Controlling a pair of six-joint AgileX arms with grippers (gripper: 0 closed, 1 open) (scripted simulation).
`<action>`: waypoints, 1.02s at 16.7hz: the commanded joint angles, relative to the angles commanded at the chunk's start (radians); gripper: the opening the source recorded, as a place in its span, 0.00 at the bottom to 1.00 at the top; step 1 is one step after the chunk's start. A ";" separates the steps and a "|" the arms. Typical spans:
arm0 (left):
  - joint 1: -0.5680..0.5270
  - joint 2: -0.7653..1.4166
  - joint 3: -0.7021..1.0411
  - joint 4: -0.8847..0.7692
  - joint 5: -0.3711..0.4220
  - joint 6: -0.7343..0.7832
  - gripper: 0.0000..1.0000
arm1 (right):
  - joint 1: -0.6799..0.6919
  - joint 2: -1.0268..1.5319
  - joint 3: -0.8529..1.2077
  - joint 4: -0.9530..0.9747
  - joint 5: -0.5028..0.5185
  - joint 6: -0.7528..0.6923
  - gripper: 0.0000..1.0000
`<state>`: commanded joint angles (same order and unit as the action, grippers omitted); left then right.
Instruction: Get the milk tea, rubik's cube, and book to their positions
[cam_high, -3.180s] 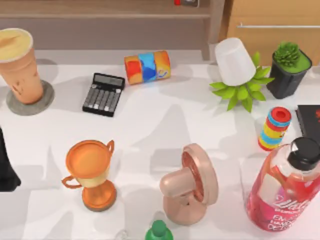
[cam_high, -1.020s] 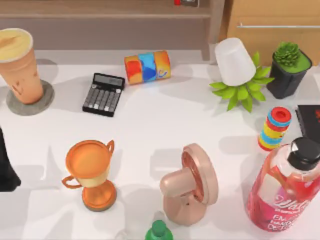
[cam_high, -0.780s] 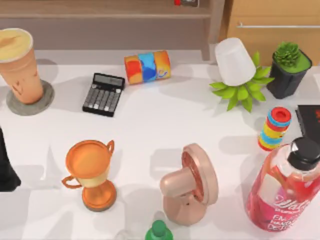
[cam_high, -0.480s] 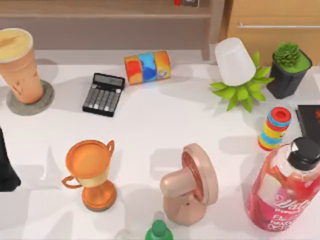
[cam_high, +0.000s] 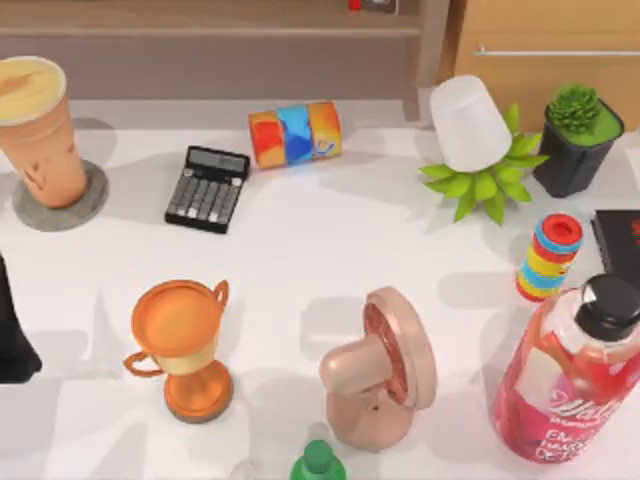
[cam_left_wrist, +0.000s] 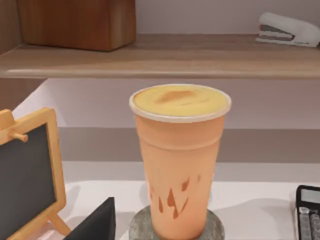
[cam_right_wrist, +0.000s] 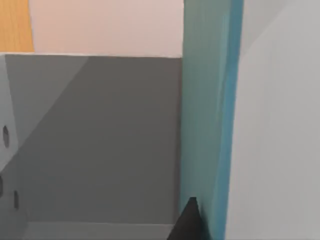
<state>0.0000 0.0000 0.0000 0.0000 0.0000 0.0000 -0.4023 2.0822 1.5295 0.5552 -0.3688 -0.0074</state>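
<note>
The milk tea (cam_high: 35, 125), an orange-tan cup with a creamy top, stands upright on a round grey coaster (cam_high: 88, 205) at the table's far left. In the left wrist view the milk tea (cam_left_wrist: 179, 160) stands straight ahead on the coaster (cam_left_wrist: 137, 227), with a dark part of my left gripper (cam_left_wrist: 97, 222) low and apart from it. My left arm (cam_high: 12, 335) shows at the left edge. The teal book (cam_right_wrist: 207, 115) stands upright close in the right wrist view, inside a grey compartment, with a dark part of my right gripper (cam_right_wrist: 189, 225) against its lower end. The rubik's cube is out of view.
On the table are a black calculator (cam_high: 207, 188), a striped can (cam_high: 295, 133), a white cup (cam_high: 468, 122) over a green plant, a potted succulent (cam_high: 577, 135), a ring tower (cam_high: 548, 257), a pink bottle (cam_high: 570, 375), a copper fan (cam_high: 385, 368) and an orange trophy (cam_high: 183, 345). A small easel blackboard (cam_left_wrist: 27, 175) stands beside the milk tea.
No object on the table has moved. Only the shadows near the pink bottle at the right have shifted slightly.
</note>
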 joint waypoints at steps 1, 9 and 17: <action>0.000 0.000 0.000 0.000 0.000 0.000 1.00 | -0.002 -0.012 -0.008 -0.004 -0.002 0.000 0.00; 0.000 0.000 0.000 0.000 0.000 0.000 1.00 | -0.003 -0.053 -0.040 0.005 0.004 0.033 0.00; 0.000 0.000 0.000 0.000 0.000 0.000 1.00 | 0.011 -0.369 -0.426 0.202 0.106 0.483 0.00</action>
<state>0.0000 0.0000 0.0000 0.0000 0.0000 0.0000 -0.3914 1.7127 1.1033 0.7572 -0.2626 0.4759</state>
